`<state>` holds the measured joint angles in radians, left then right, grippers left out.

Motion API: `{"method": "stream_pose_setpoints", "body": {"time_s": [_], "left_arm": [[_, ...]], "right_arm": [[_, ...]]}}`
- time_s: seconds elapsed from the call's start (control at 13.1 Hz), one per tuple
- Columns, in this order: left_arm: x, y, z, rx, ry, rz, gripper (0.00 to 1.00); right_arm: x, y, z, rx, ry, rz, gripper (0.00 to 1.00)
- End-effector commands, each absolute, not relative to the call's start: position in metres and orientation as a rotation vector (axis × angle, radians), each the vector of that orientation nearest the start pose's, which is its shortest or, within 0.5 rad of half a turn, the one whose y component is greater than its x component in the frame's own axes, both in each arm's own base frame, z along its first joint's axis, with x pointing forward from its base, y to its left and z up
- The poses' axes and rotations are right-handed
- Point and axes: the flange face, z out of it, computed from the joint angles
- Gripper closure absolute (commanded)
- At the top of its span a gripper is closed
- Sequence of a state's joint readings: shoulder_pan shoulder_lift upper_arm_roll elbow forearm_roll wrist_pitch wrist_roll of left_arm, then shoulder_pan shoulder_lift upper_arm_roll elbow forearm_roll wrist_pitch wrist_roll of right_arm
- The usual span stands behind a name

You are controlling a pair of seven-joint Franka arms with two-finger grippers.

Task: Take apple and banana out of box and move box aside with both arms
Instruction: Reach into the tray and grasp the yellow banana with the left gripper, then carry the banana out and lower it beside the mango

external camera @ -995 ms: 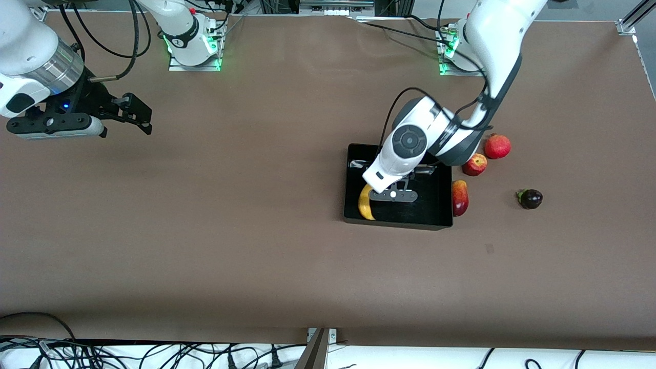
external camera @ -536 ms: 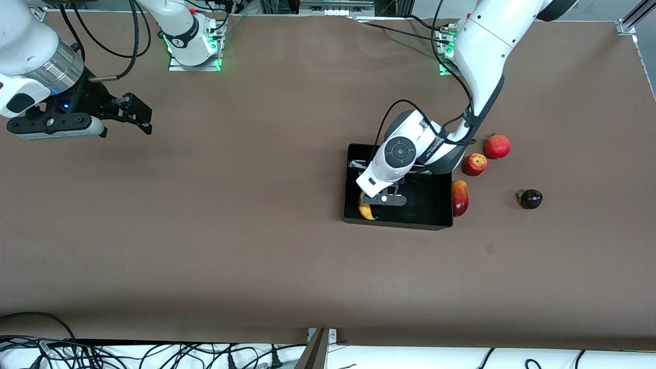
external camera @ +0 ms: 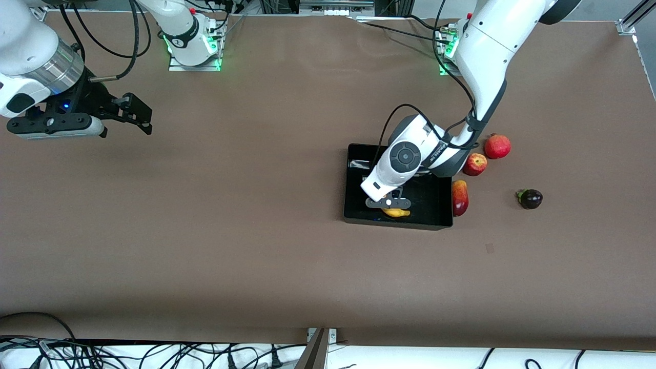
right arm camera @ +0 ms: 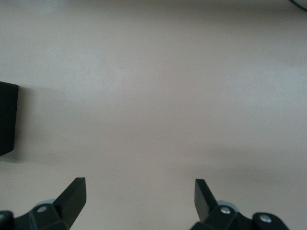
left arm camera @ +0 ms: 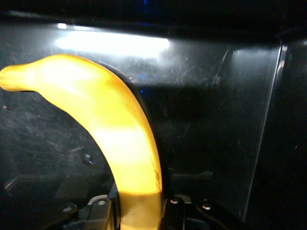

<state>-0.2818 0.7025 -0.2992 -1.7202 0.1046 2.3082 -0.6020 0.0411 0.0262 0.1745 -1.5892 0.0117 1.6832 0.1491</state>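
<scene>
The black box (external camera: 353, 154) sits mid-table, toward the left arm's end. My left gripper (external camera: 388, 203) is down inside it, shut on the yellow banana (external camera: 397, 212) close to the box's wall nearest the front camera. In the left wrist view the banana (left arm camera: 120, 134) curves out from between my left gripper's (left arm camera: 139, 215) fingers, against the glossy box floor (left arm camera: 240, 120). The mango (external camera: 459, 198) lies against the outside of the box. Apple (external camera: 475, 164), pomegranate (external camera: 497, 146) and mangosteen (external camera: 530, 198) rest on the table beside it. My right gripper (external camera: 139, 117) waits open, empty, in the air at the right arm's end.
The brown table top (external camera: 230, 230) spreads wide between the two arms. The right wrist view shows only bare table under my right gripper (right arm camera: 139, 191). Cables (external camera: 154, 356) hang along the table edge nearest the front camera.
My left gripper has shut on the banana. The banana, which lay along the box wall at the right arm's end, now lies along the wall nearest the front camera. The right arm is still.
</scene>
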Motion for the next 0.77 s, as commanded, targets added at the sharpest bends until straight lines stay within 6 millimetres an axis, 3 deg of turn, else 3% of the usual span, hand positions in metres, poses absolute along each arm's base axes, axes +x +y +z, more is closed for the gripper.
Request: {"method": "stream_pose_setpoints", "body": {"time_s": [0.0,0.15,0.38,0.46,0.54,0.69], "left_arm": [[0.58,-0.338,0.221,-3.196,-0.013,0.11,1.0],[0.601,-0.313,0.26,-3.213,-0.071,0.031,1.0],[0.64,-0.267,0.333,-3.161,-0.096,0.112,1.0],[0.651,-0.244,0.348,-3.14,-0.083,0.133,1.0],[0.668,-0.201,0.359,-3.15,-0.074,0.121,1.0],[0.687,-0.126,0.358,-3.161,0.104,0.121,1.0]], "right_arm": [[0.561,0.124,0.616,-3.112,-0.092,-0.117,0.0],[0.56,0.125,0.616,-3.112,-0.094,-0.117,0.0],[0.561,0.124,0.617,-3.112,-0.09,-0.119,0.0],[0.561,0.124,0.617,-3.112,-0.09,-0.119,0.0],[0.561,0.125,0.617,-3.112,-0.094,-0.119,0.0],[0.561,0.124,0.616,-3.111,-0.092,-0.117,0.0]]}}
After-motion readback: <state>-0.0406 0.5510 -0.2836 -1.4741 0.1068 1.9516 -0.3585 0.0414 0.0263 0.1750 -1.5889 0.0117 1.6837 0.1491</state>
